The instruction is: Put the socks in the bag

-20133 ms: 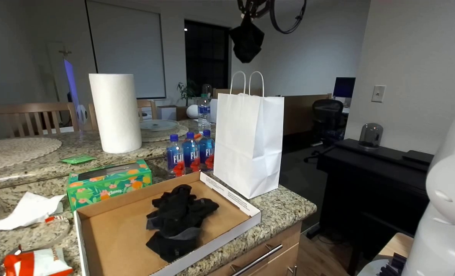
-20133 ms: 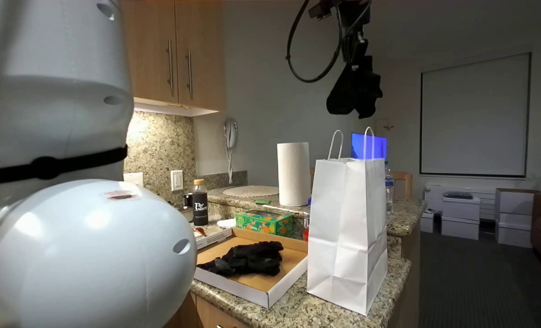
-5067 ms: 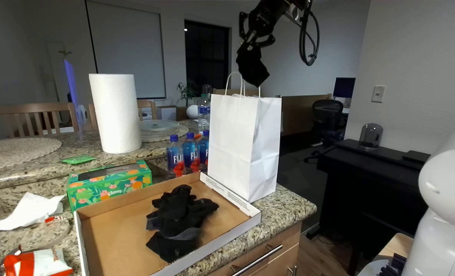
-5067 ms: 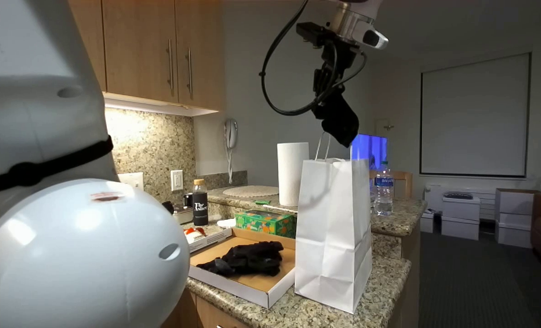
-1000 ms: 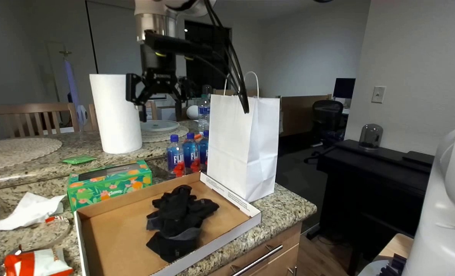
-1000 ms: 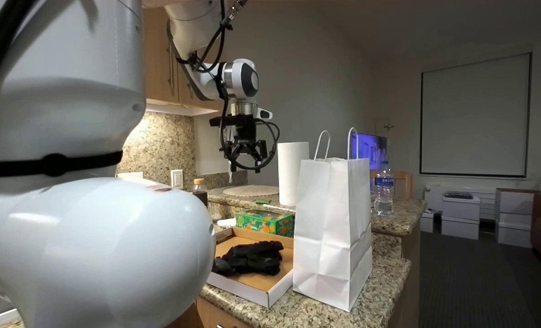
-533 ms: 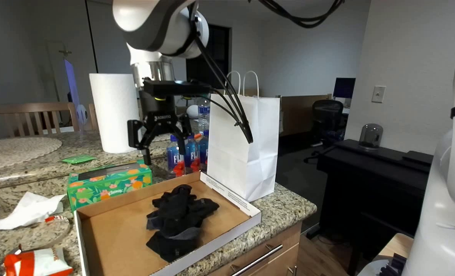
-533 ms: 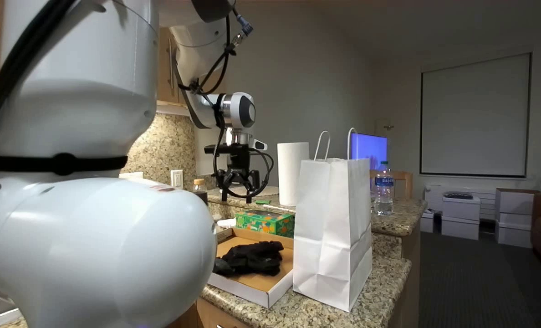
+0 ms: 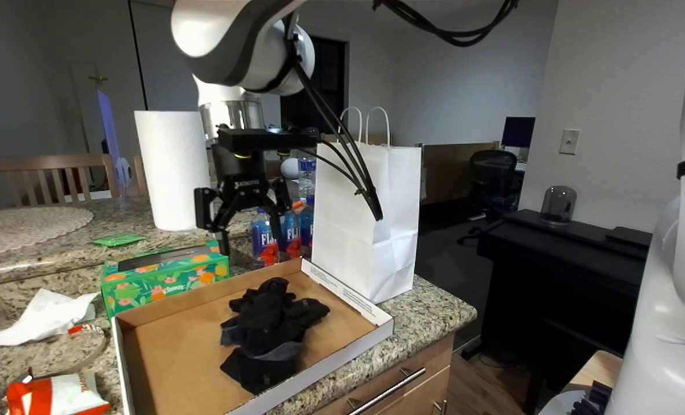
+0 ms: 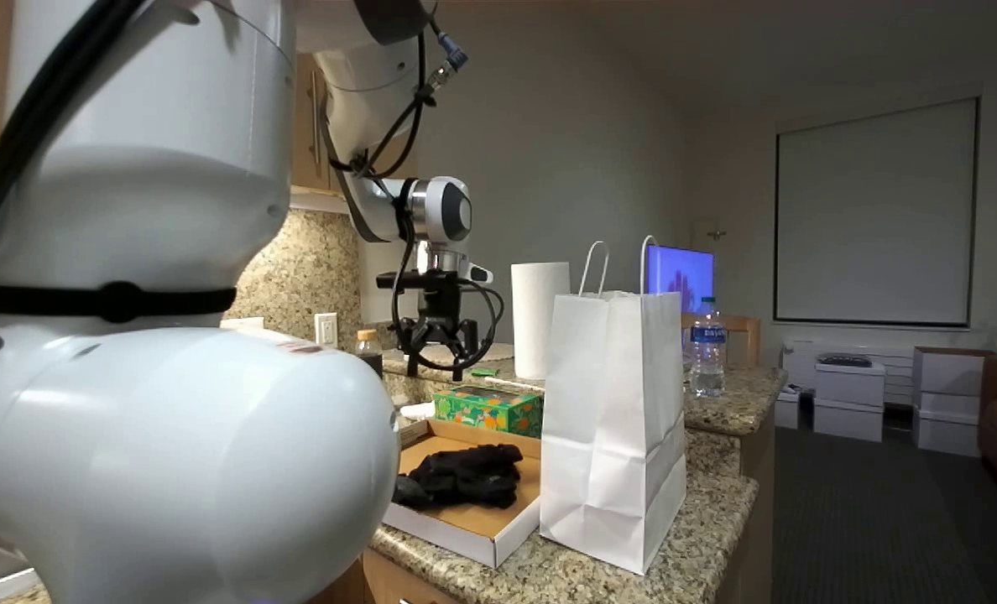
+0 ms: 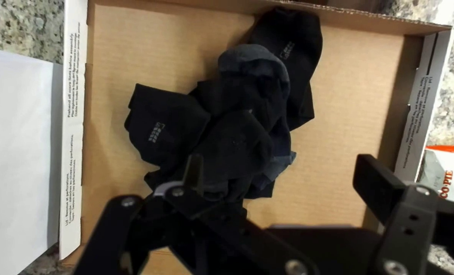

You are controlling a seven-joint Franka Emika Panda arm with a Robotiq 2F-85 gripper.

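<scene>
Several black socks (image 9: 273,323) with grey patches lie in a loose heap inside the shallow cardboard tray (image 9: 169,363). In the wrist view the sock heap (image 11: 234,145) spreads from the tray's middle toward the left finger. Right beside the tray stands the white paper bag (image 9: 342,242), upright, both handles raised; its inside is hidden in all views. My gripper (image 9: 250,242) is open with nothing between its fingers, hanging above the tray. In an exterior view the gripper (image 10: 435,371) is above the tray, high over the socks.
Behind the tray are a green floral tissue box (image 9: 164,276), blue-capped water bottles (image 9: 262,233) and a paper towel roll (image 9: 172,173). A red and white packet (image 9: 57,395) lies by the tray's near corner. The granite counter (image 9: 435,308) ends just past the bag.
Five seconds ago my gripper held a black sock over the bag; now it is empty. Over the last second it has come down toward the tray. The bag has shifted slightly toward the tray.
</scene>
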